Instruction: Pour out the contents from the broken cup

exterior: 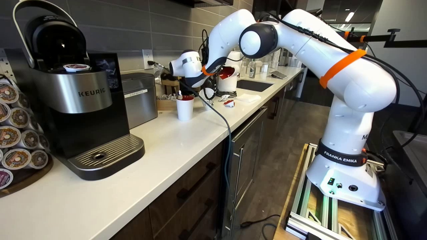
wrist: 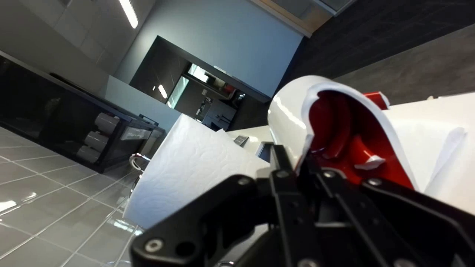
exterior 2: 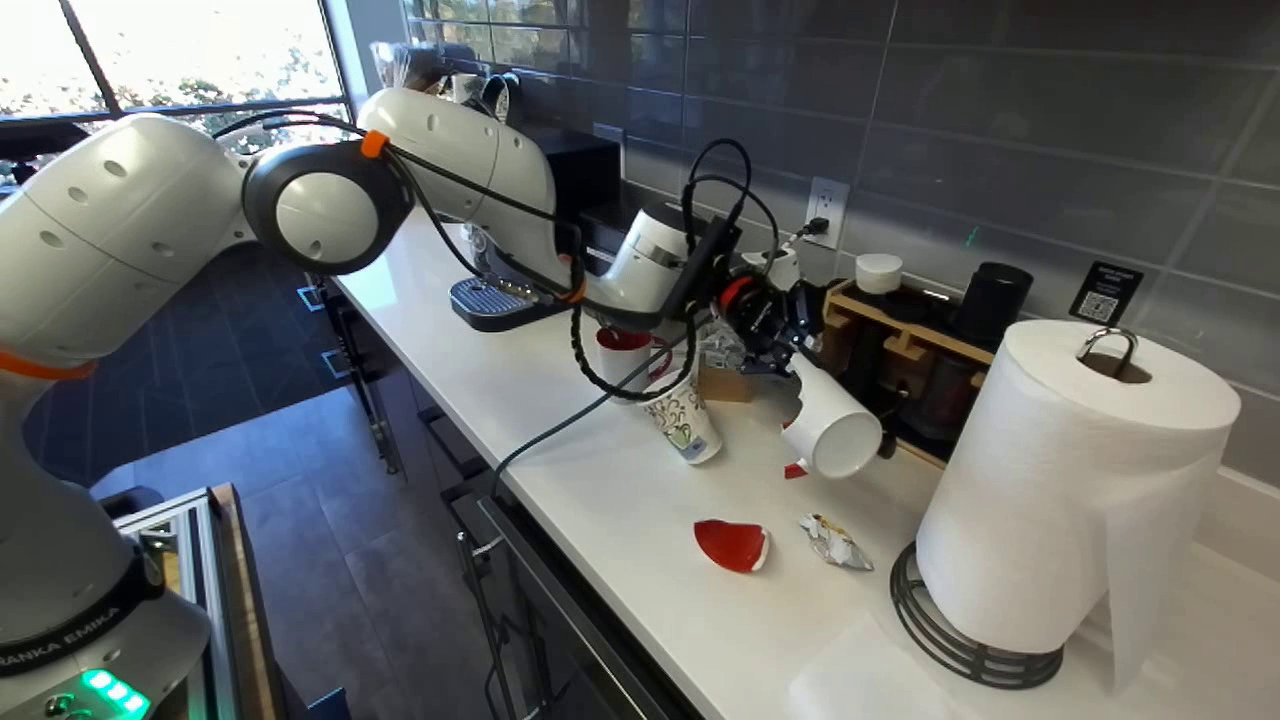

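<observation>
The broken cup, white outside and red inside with a jagged rim, shows in the wrist view and in both exterior views. It is tilted on its side, with its base towards the camera in an exterior view. My gripper is shut on the cup's wall, one finger inside and one outside; the gripper also shows in an exterior view. A red shard with a white broken edge lies inside the cup. The cup is clear of the counter.
On the counter are a red shard, a foil wrapper, a patterned paper cup, a red-lined mug and a paper towel roll. A cable crosses the counter. A wooden organizer stands behind the gripper.
</observation>
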Controlling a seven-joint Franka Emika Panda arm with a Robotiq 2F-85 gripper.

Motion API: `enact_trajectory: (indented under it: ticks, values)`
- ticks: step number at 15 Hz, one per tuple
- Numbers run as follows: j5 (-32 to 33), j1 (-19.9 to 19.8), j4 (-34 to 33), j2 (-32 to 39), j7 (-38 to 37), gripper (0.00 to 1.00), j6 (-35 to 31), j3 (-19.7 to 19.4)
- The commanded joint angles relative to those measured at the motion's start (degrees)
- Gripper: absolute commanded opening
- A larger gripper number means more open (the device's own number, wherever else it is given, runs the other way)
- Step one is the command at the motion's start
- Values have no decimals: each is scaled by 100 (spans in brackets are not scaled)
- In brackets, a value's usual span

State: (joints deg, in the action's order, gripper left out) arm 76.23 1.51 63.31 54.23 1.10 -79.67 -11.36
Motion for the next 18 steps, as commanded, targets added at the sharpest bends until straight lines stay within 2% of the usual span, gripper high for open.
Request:
enact_trajectory:
  ticks: [1,5,11,14,18]
  values:
    - [336,-56,-539,525,329,3,410,-121]
    - [377,-114,-879,719,532,3,510,-150]
    - [780,-39,-1146,910,555,3,488,-278]
    - [557,-158,-1360,877,651,3,371,-94]
    - [-277,-423,-1884,683,744,3,317,327]
